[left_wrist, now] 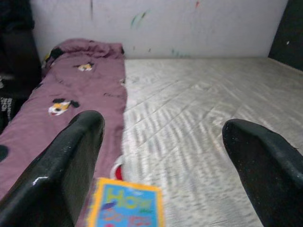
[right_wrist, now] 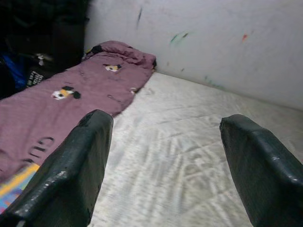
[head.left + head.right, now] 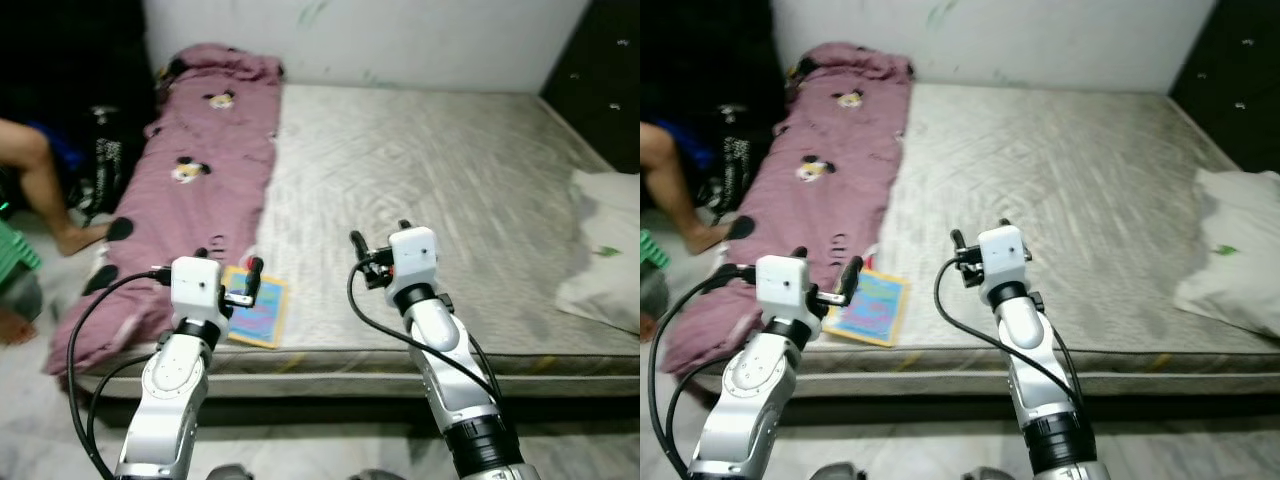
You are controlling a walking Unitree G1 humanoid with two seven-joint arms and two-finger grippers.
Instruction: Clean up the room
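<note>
At the far left, beside the mattress [image 3: 420,170], a person's leg [image 3: 45,185] is seen on the floor. A purple blanket [image 3: 195,170] is spread along the mattress's left edge, from the far corner to the near one. A colourful book [image 3: 258,310] lies at the near edge, just beside the blanket. The left gripper [image 3: 232,270] is held over the book, fingers [image 1: 71,156] spread apart, nothing grasped. The right gripper [image 3: 378,245] is raised over the near edge, likewise released. A white pillow [image 3: 605,250] rests at the right edge.
</note>
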